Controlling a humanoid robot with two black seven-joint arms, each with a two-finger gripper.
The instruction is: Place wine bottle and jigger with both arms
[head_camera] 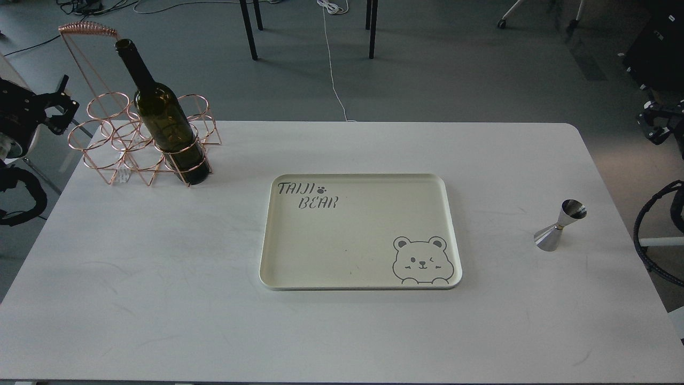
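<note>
**Operator:** Head view has my left hand (pixel 63 109) at the far left edge, off the desk (pixel 160 299), beside the rack (pixel 115 140). It is dark and partly cut off; I see a pincer shape but cannot tell how far it is open. It holds nothing that I can see and touches nothing.

**Colleague:** And the right one?

**Operator:** My right hand (pixel 658 128) is at the far right edge, also off the desk. It is small and dark there, so I cannot tell whether it is open or closed. It is well apart from the jigger (pixel 561 225).

**Colleague:** Where is the bottle (pixel 160 112)?

**Operator:** Upright in the front right ring of the copper wire rack, at the desk's far left corner. The rack's other rings hold nothing visible. Its tall handle rises behind the bottle's neck.

**Colleague:** The tray (pixel 272 235)?

**Operator:** Cream, in the middle of the desk, with "TAIJI BEAR" printed at its upper left and a winking bear at its lower right. Nothing lies in it.

**Colleague:** And the jigger?

**Operator:** Standing on the desk to the right of the tray, well apart from it, wide cone down, near the right edge.
</note>
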